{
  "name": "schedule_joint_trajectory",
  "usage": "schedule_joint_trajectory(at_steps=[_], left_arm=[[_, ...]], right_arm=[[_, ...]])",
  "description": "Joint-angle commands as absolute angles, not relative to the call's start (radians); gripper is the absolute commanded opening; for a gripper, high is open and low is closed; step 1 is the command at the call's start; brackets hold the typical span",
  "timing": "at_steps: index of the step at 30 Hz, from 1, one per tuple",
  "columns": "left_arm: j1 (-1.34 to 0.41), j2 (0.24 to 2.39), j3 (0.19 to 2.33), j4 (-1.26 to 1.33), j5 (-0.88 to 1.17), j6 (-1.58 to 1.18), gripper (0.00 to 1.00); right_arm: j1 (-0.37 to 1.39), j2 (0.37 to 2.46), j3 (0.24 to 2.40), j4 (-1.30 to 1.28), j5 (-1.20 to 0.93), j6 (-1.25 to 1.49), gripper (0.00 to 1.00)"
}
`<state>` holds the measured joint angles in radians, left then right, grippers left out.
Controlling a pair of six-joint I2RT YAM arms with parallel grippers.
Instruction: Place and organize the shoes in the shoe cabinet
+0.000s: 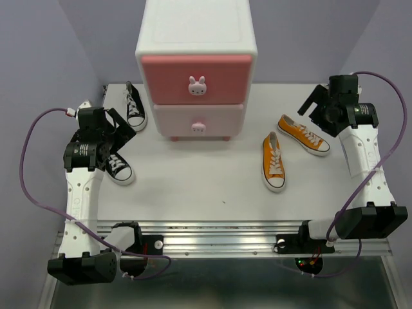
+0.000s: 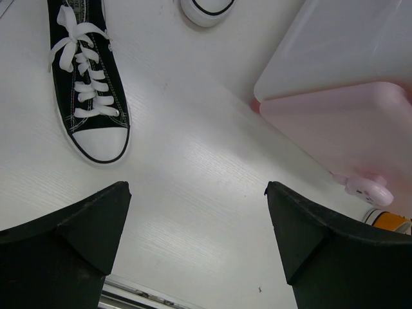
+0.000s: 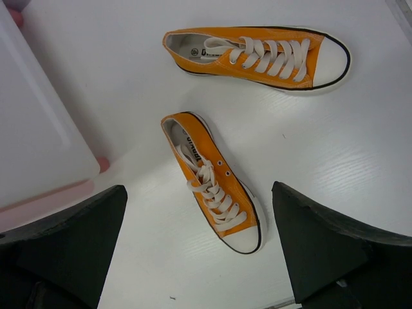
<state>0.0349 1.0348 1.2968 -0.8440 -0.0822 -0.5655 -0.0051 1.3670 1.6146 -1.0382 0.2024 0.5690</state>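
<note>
The shoe cabinet (image 1: 196,38) stands at the back middle of the table, white, with both pink drawers pushed in. Left of it lies one black shoe (image 1: 134,106) (image 2: 206,9). A second black shoe (image 1: 119,168) (image 2: 90,84) lies nearer, partly under my left arm. Two orange shoes (image 1: 273,161) (image 1: 304,134) lie right of the cabinet, seen also in the right wrist view (image 3: 215,183) (image 3: 257,55). My left gripper (image 1: 123,127) (image 2: 196,190) hangs open over bare table beside the black shoes. My right gripper (image 1: 314,106) (image 3: 199,188) hangs open above the orange shoes, holding nothing.
The lower drawer's bunny knob (image 2: 367,190) and the cabinet's side (image 3: 32,129) show in the wrist views. A metal rail (image 1: 219,232) runs along the table's near edge. Purple cables loop beside both arms. Grey walls close in behind the table.
</note>
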Motion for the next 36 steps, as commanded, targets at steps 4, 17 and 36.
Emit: schedule_joint_trajectory(at_steps=[4,17,36], left_arm=[[0.041,1.025,1.335,-0.825,-0.069,-0.531,0.99],[0.041,1.138,1.639,-0.853,-0.012,-0.502,0.99],[0.043,1.520,2.259,-0.479,0.518,-0.609,0.99]], right_arm=[[0.002,1.309,1.605,-0.947,0.094,0.526,1.00],[0.002,1.379,1.834,-0.897,-0.172,0.538,1.00],[0.002,1.324,1.922,-0.759,-0.548,0.486,1.00]])
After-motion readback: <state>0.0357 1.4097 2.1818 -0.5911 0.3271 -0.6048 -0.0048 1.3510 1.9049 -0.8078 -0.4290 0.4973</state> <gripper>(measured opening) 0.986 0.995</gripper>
